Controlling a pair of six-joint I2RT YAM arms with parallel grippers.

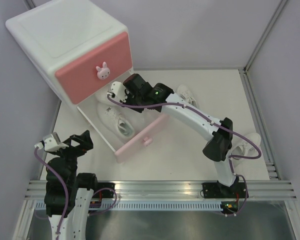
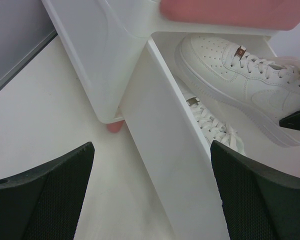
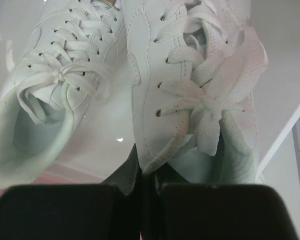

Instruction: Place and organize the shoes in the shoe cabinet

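The white shoe cabinet stands at the back left, upper pink drawer closed, lower drawer pulled out. One white sneaker lies inside the open drawer. My right gripper hangs over the drawer, shut on the collar edge of a second sneaker, held beside the one in the drawer. A third sneaker lies behind the right arm, a fourth at the far right. My left gripper is open and empty, left of the drawer; its view faces the drawer's side wall.
A pink cabinet foot rests on the white table. Grey walls close the left and back. A metal rail runs along the table's right edge, and a frame runs along the near edge.
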